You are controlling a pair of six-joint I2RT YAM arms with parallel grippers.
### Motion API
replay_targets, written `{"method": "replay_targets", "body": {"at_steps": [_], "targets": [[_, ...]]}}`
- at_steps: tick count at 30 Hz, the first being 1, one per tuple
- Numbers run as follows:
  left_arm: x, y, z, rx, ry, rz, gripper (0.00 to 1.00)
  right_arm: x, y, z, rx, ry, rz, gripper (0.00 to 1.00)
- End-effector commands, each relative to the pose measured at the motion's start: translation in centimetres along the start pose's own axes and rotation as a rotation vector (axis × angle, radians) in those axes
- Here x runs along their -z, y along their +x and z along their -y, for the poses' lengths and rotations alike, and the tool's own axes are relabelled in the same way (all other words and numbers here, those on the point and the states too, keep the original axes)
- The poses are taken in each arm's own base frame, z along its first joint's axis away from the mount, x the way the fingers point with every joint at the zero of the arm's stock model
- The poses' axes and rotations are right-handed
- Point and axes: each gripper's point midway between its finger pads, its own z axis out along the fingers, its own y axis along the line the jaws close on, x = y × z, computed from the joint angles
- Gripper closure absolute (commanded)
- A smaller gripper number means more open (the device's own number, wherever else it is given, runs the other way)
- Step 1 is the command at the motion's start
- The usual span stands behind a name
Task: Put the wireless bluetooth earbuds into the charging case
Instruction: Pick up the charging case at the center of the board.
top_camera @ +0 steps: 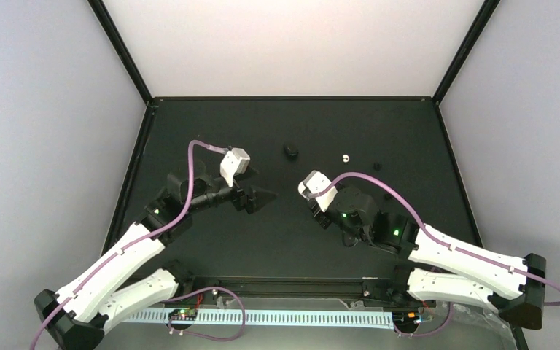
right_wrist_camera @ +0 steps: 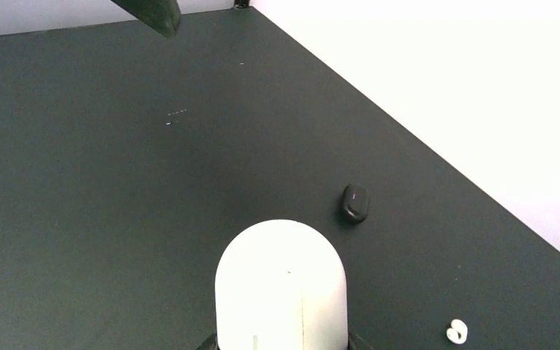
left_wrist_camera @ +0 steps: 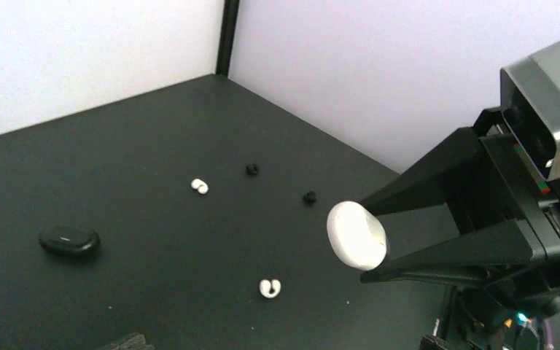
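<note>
My right gripper is shut on the white pill-shaped charging case, holding it above the black table; the case fills the bottom of the right wrist view. Two white earbuds lie loose on the table: one near the case, the other farther back. One earbud shows in the overhead view and at the lower right of the right wrist view. My left gripper stands open and empty, left of the right gripper, clear of the earbuds.
A small black oval case lies toward the back, also seen from both wrists. Two tiny black bits lie beyond the earbuds. White walls close in the table's back and sides.
</note>
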Motion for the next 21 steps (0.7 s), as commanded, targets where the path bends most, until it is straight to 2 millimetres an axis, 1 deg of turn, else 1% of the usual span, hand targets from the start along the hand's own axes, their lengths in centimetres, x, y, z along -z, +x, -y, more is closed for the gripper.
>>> {"method": "replay_targets", "body": {"at_steps": [1, 3, 6, 10, 14, 19, 21], "targets": [[-0.5, -0.4, 2.0, -0.018, 0.112, -0.02, 0.02, 0.4, -1.5, -0.7, 0.025, -0.039, 0.074, 0.78], [-0.8, -0.3, 2.0, -0.014, 0.112, -0.031, 0.02, 0.3, -1.8, -0.9, 0.034, -0.046, 0.08, 0.78], [-1.2, -0.1, 1.8, 0.007, 0.107, -0.046, 0.03, 0.5, -2.8, -1.8, 0.064, -0.053, 0.112, 0.78], [-1.8, 0.5, 1.2, 0.029, 0.081, -0.077, 0.05, 0.2, -3.8, -2.6, 0.099, -0.05, 0.122, 0.77], [-2.0, 0.8, 0.7, 0.039, 0.058, -0.092, 0.07, -0.1, -4.4, -2.9, 0.139, -0.01, 0.137, 0.77], [-1.9, 0.8, 1.0, 0.047, 0.072, -0.084, 0.08, -0.4, -5.1, -2.9, 0.18, 0.041, 0.159, 0.78], [-2.0, 0.8, 1.1, 0.05, 0.083, -0.088, 0.1, -0.5, -5.4, -3.0, 0.202, 0.051, 0.166, 0.77]]}}
